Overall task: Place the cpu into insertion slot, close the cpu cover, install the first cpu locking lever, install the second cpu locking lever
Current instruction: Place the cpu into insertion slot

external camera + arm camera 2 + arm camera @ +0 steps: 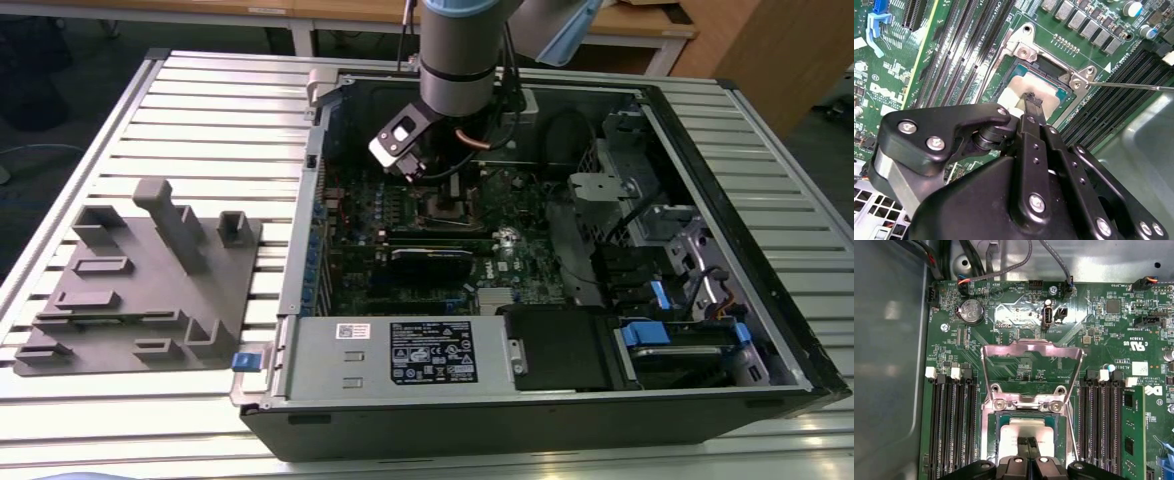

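Straight below my empty, closed-up gripper (pixel 1027 441) the cpu (pixel 1013 432) lies in the insertion slot (pixel 987 440), cpu cover (pixel 1031 343) hinged open.

Exterior view: bright overhead room light. Table (pixel 160 100) slats glare hard, blown white along the near edge and toward the exterior view's left. Case (pixel 534 425) interior sits in shadow; motherboard (pixel 400 270) dim, detail soft. In both wrist views the motherboard is evenly lit, no harsh shadows. Cpu (pixel 1021 427) top washes out pale, cover (pixel 1031 346) frame catches bright streaks. Case wall (pixel 889 365) in the first wrist view is hazy, with smeared reflections. Fingers (pixel 1024 452) read near-black, slightly out of focus up close.
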Controlling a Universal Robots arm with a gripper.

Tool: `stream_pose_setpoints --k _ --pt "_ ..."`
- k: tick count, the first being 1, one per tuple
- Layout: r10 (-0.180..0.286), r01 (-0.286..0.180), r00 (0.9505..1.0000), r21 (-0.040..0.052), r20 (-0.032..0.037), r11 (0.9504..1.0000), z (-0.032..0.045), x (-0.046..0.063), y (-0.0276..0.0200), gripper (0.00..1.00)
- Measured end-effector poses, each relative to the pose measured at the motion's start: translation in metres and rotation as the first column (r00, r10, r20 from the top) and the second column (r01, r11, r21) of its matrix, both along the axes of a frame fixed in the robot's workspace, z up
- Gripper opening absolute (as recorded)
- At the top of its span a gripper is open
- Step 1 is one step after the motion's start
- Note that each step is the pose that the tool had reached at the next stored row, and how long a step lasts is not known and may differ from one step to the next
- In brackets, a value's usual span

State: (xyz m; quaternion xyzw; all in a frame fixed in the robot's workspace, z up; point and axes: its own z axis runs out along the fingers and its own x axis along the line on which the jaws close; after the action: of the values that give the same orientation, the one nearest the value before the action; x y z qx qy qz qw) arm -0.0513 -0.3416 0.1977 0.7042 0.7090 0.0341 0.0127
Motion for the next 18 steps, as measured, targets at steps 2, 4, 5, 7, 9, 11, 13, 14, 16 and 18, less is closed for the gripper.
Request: stream_pose_setpoints --k 2,4,5,7,9,11,13,14,16,18 --pt "0.000 0.000 1.0000 0.0004 0.0003 1.0000 -0.0005 0.000 0.0000 0.11" --pt "0.000 0.000 1.0000 0.0006 0.0004 1.0000 -0.0006 0.000 -0.0001 0.11" --pt "0.000 0.000 1.0000 0.0005 0.0003 1.0000 -0.0005 0.000 -0.0001 0.11" --pt "0.000 0.000 1.0000 0.0014 0.0010 1.0000 0.0001 0.000 0.0002 0.11" --pt "0.000 0.000 1.0000 0.0042 0.0025 1.0000 0.0023 0.000 0.0007 0.11" --pt "0.000 0.000 1.0000 0.0016 0.0010 1.0000 0.0066 0.000 0.0003 0.11" --pt "0.000 0.000 1.0000 0.0016 0.0010 1.0000 0.0101 0.000 0.0003 0.11" --pt "0.000 0.000 1.0000 0.0013 0.0008 1.0000 0.0123 0.000 0.0002 0.11" --pt "0.000 0.000 1.0000 0.0015 0.0009 1.0000 0.0156 0.000 0.0003 0.11" --pt "0.000 0.000 1.0000 0.0016 0.0010 1.0000 0.0160 0.000 0.0003 0.11"
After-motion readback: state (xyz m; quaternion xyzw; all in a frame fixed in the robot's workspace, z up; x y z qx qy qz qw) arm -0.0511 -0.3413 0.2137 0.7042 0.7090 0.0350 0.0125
